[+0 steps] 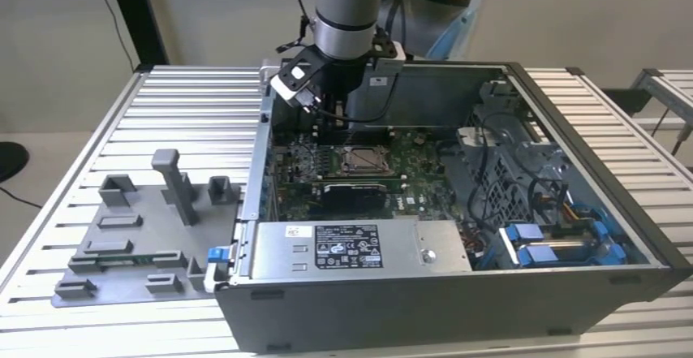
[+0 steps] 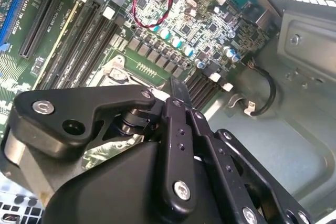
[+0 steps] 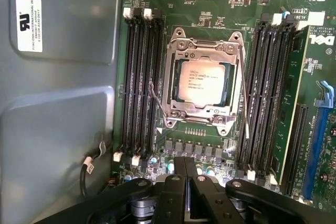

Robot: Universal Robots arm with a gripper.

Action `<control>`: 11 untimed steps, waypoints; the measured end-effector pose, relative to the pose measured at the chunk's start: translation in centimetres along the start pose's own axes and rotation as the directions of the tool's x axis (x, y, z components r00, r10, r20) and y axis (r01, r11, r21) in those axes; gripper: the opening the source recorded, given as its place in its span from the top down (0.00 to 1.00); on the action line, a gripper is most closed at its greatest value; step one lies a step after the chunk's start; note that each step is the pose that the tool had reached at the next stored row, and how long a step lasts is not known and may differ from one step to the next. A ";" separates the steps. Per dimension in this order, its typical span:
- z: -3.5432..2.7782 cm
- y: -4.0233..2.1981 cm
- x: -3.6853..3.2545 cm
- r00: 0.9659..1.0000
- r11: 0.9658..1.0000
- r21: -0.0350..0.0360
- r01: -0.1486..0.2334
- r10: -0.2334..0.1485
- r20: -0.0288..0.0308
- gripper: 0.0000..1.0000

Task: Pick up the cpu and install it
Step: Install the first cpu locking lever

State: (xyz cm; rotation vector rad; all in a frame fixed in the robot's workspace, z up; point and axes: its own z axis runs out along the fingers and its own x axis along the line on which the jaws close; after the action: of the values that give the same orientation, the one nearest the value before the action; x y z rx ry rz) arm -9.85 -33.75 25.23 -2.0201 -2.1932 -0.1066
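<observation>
The cpu [image 3: 202, 81], a small square chip with a pale silver top, lies flat in the metal-framed socket [image 3: 173, 85] of the green board; the frame sits around its edges. In the exterior view the cpu [image 1: 363, 159] shows at the middle of the board inside the open computer case. My gripper [image 3: 185, 167] hovers above the board a short way from the socket, over the row of small capacitors, with its black fingers pressed together and nothing between them. In the second wrist view the gripper [image 2: 178, 92] tapers to a thin closed tip over the board.
Black memory slots [image 3: 139, 82] flank the socket on both sides. A silver power supply box [image 1: 358, 248] fills the case's near side, with cables and blue connectors [image 1: 541, 244] on the exterior view's right. A grey parts fixture [image 1: 141, 236] lies on the slatted table outside the case.
</observation>
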 end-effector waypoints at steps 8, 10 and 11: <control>0.03 0.14 0.08 1.000 1.000 -0.004 0.000 0.000 0.000 1.00; 0.05 0.19 0.15 1.000 1.000 -0.005 0.001 -0.001 0.000 1.00; 0.06 0.20 0.16 1.000 1.000 -0.006 0.001 -0.001 0.000 1.00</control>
State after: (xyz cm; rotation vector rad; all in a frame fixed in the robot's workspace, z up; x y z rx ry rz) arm -9.67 -33.57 25.19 -2.0220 -2.1964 -0.1141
